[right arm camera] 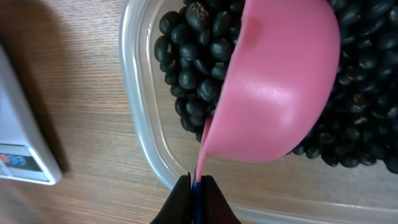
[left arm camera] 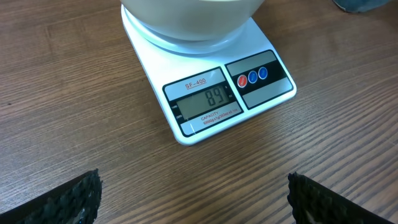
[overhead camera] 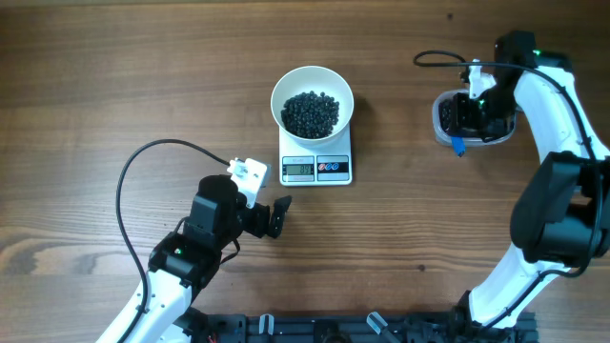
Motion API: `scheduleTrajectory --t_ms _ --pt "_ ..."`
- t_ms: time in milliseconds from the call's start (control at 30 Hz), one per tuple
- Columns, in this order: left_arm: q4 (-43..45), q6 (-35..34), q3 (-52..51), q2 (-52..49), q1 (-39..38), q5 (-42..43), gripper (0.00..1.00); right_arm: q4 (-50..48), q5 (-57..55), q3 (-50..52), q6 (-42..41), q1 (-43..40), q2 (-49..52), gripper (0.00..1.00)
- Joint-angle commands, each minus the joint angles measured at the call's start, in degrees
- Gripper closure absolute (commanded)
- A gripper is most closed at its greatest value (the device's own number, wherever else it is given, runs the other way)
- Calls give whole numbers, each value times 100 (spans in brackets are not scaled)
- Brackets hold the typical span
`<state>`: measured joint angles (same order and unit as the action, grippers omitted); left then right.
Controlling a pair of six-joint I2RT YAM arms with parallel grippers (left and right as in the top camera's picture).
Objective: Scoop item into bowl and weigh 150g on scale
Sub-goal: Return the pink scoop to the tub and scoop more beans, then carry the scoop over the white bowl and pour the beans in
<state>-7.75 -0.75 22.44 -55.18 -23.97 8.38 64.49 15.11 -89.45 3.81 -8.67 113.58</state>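
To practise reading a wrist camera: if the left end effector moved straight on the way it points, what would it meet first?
Most likely the front edge of the scale, which lies ahead of the open left end effector; the bowl sits on it further back. Height is unclear.

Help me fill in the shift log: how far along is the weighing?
Done: the bowl on the scale already holds beans, and the display reads 89, short of 150. In hand: the right gripper is shut on the handle of the pink scoop, scoop in the clear tub of beans. The left gripper hangs open before the scale. Left: more scoops until the target.
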Motion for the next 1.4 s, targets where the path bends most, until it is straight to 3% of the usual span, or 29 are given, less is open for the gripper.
scheduleTrajectory --t_ms 0,233,567,900,1200,1367 --pt "-4 -59 -20 46 24 -35 0 -39 1095 101 223 -273 140 96" --pt "-4 -59 -20 46 24 -35 0 -11 2253 98 573 -949 140 96" --pt "-4 -59 -20 46 24 -35 0 546 2446 98 1294 -1593 138 96" --pt "-4 -59 -20 46 24 -35 0 901 3670 96 2319 -2024 138 96" --pt "-4 -59 -20 46 24 -35 0 911 4717 -31 2238 -1631 127 96" --pt "-4 -59 -20 46 24 -35 0 81 4715 -608 994 -544 127 96"
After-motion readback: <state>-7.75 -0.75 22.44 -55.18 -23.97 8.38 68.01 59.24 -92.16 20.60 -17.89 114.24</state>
